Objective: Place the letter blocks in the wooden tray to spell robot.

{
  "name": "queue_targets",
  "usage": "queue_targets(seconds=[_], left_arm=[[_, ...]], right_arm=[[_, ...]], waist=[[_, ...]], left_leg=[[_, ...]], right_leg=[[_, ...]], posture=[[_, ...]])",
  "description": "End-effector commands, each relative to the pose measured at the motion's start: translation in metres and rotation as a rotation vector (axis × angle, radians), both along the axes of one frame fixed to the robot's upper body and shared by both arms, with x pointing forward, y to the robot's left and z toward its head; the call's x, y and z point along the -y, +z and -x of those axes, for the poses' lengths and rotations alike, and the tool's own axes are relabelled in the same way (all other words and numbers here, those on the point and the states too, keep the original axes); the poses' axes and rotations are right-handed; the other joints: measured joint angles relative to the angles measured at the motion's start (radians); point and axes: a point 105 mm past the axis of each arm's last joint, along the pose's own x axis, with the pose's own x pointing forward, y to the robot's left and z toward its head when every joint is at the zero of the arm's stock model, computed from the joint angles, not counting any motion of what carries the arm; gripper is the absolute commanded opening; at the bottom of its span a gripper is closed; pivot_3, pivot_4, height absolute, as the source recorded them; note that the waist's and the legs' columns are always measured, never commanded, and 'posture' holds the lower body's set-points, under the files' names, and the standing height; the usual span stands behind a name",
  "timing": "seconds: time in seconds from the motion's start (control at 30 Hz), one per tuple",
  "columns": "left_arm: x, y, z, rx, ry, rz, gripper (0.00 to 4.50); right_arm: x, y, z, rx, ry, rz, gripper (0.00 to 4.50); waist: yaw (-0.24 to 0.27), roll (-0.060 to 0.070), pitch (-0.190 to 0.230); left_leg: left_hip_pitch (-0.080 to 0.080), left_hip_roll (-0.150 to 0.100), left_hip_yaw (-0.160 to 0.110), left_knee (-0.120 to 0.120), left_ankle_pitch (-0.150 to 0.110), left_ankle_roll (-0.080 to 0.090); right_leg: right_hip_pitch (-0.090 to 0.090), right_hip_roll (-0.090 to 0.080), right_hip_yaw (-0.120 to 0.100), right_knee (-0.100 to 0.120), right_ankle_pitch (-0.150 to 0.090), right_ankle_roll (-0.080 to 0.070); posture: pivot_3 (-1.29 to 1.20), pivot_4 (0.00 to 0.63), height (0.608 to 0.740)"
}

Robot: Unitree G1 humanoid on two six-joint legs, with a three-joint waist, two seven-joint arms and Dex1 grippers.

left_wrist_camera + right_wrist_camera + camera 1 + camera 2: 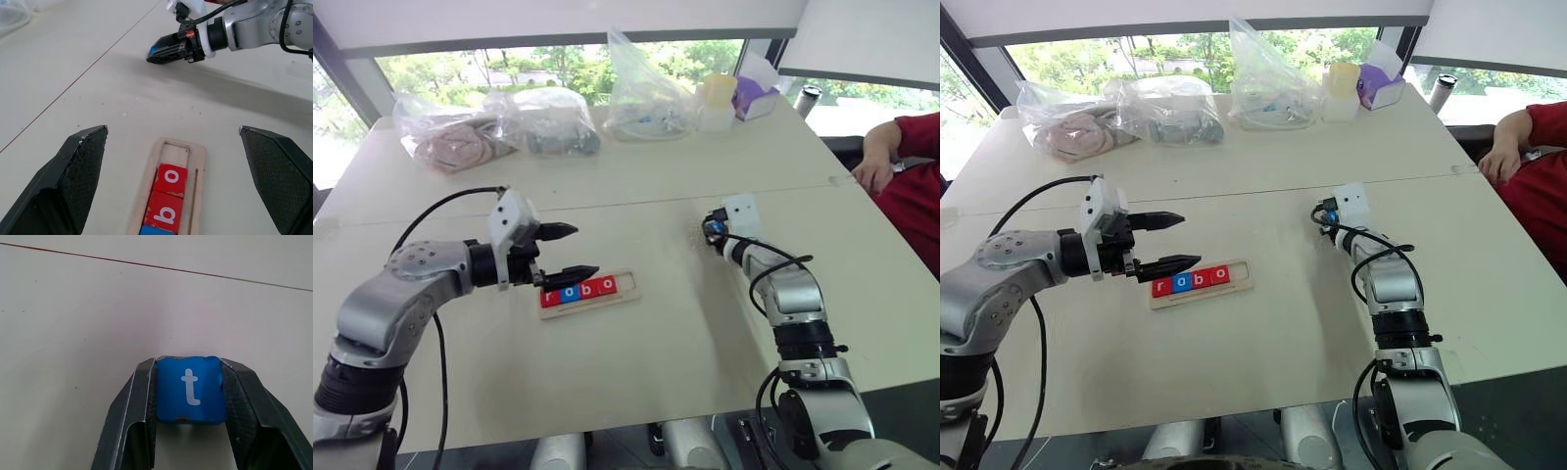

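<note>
On the tabletop [636,392], your right hand [190,391] pinches the blue t block [190,387], well apart from the tray [590,291]. Your left hand [565,253] hangs spread wide above the tray's r end. Its wrist view shows the tray's last slot bare after r, o, b, o [578,290].

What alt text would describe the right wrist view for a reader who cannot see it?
The right gripper is shut on a blue letter block with a white "t", its two black fingers pressing the block's sides. Behind it lies a pale table crossed by a thin dark seam line.
</note>
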Motion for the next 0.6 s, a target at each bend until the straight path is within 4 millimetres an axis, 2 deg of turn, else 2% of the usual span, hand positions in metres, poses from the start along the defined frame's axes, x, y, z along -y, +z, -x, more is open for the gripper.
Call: queue_targets(seconds=[0.03,0.13,0.3,0.43,0.5,0.53,0.6], left_arm=[[0.002,0.007,0.002,0.050,-0.012,-0.015,4.50],[0.001,0.003,0.003,0.049,-0.019,-0.044,4.50],[0.002,-0.003,0.004,0.039,-0.055,-0.082,4.50],[0.007,-0.013,0.009,0.015,-0.130,-0.134,4.50],[0.009,-0.016,0.008,0.005,-0.146,-0.130,4.50],[0.010,-0.017,0.005,0.006,-0.146,-0.128,4.50],[0.010,-0.018,0.002,0.011,-0.148,-0.133,4.50]], right_arm=[[0.006,0.020,0.008,0.052,-0.135,-0.036,1.27],[-0.002,0.033,0.028,0.054,-0.255,-0.112,1.27],[-0.034,0.027,0.060,-0.048,-0.227,-0.172,1.27],[-0.053,0.014,0.073,-0.134,-0.182,-0.184,1.27],[-0.047,0.008,0.072,-0.162,-0.211,-0.199,1.27],[-0.044,0.006,0.072,-0.173,-0.222,-0.204,2.34],[-0.043,0.002,0.072,-0.193,-0.225,-0.216,3.20]], waist=[[0.000,0.000,0.000],[-0.002,0.000,0.000],[-0.002,0.001,0.000],[-0.003,0.001,0.000],[-0.003,0.001,0.000],[-0.002,0.001,0.000],[-0.002,0.001,0.000]], left_leg=[[0.000,0.000,0.000,0.000,0.000,0.000],[-0.001,0.000,-0.001,0.000,0.000,0.000],[-0.001,0.000,-0.001,-0.001,0.000,0.000],[-0.001,0.000,-0.001,-0.001,0.000,0.000],[-0.001,0.000,-0.001,-0.001,0.000,0.000],[-0.001,0.000,-0.001,-0.001,0.000,0.000],[-0.001,0.000,-0.001,-0.001,0.000,0.000]], right_leg=[[0.000,0.000,0.000,0.000,0.000,0.000],[-0.002,0.000,0.000,0.000,0.000,0.000],[-0.002,0.000,-0.001,0.000,-0.001,-0.001],[-0.002,0.000,-0.001,0.000,-0.003,-0.001],[-0.002,-0.001,-0.001,0.000,-0.003,-0.001],[-0.002,-0.001,-0.001,-0.001,-0.003,-0.001],[-0.002,-0.001,-0.001,-0.001,-0.003,0.000]], posture=[[0.00,0.150,0.740],[0.00,0.150,0.740],[0.00,0.150,0.740],[0.00,0.150,0.740],[0.00,0.150,0.740],[0.00,0.150,0.740],[0.00,0.150,0.740]])
